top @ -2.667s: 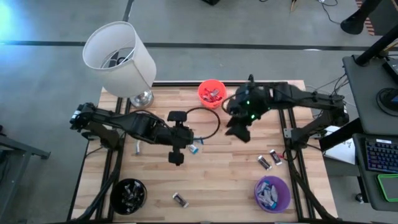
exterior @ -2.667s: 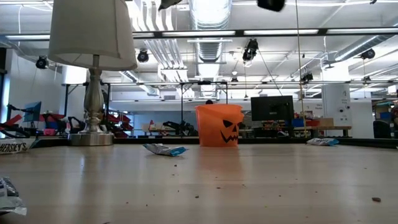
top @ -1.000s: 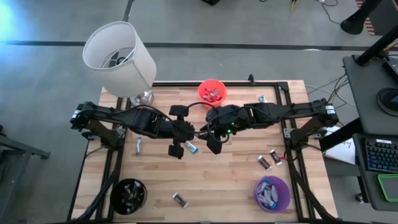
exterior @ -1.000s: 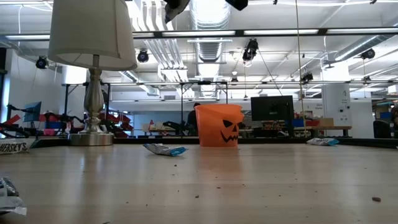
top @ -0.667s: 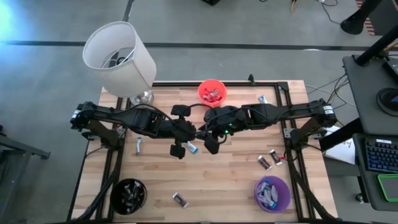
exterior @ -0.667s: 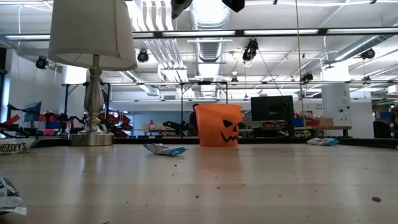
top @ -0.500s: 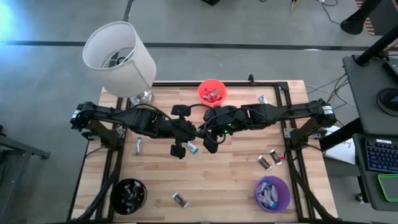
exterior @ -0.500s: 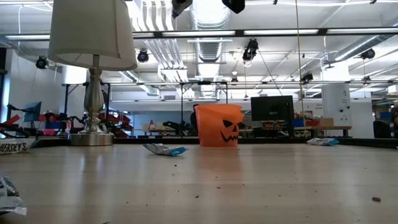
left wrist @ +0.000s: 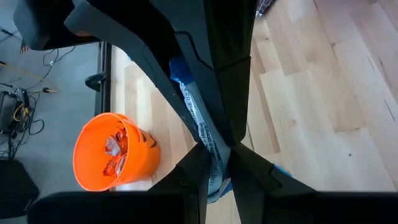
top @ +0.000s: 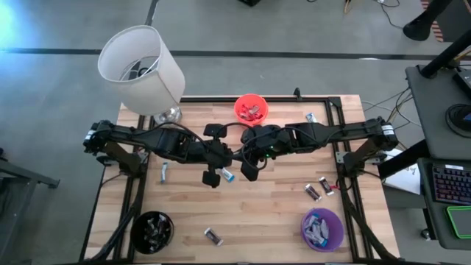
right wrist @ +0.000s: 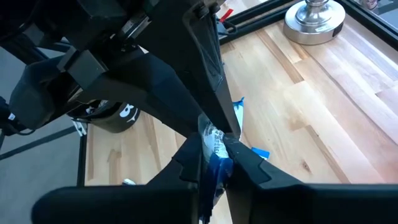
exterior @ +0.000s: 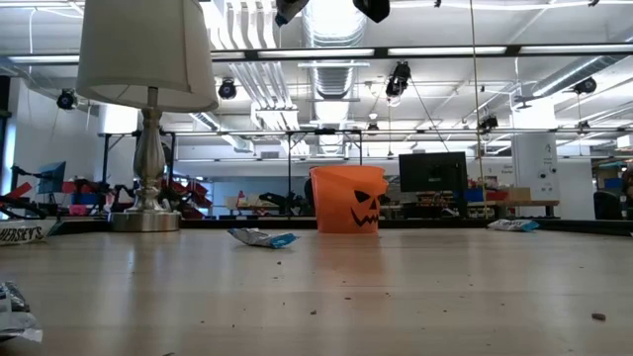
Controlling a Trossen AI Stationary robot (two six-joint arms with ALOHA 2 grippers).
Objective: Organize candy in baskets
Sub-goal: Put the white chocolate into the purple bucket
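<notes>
Item, nearest: one light-blue wrapped candy (left wrist: 200, 121), held in the air above the middle of the worktop (top: 272, 213), pinched at one end by my left end effector (left wrist: 216, 163) and at the other by my right end effector (right wrist: 211, 149); both are pressed together on the wrapper, tip to tip. Step in hand, as I judge it: a pass from left to right. To do it well, I should make sure the right pinch sits on the body of the candy, not only on the crimped wrapper tail, before the left lets go. The left should spread fully and draw straight back, so nothing snags or twists the wrapper. Item, below: a second light-blue candy (top: 229, 175) lying loose on the worktop just under the meeting point, to be left undisturbed. Item, farther: orange basket (left wrist: 115, 152) at the far edge, holding red pieces. Item: purple basket (top: 321, 227) at the near right corner, with pale pieces inside, the likely home for this one. Item: black basket (top: 152, 230) at the near left corner. Item: dark candies (top: 319, 189) loose on the right side. Item, farthest: white lamp (top: 143, 70) at the far left corner.
</notes>
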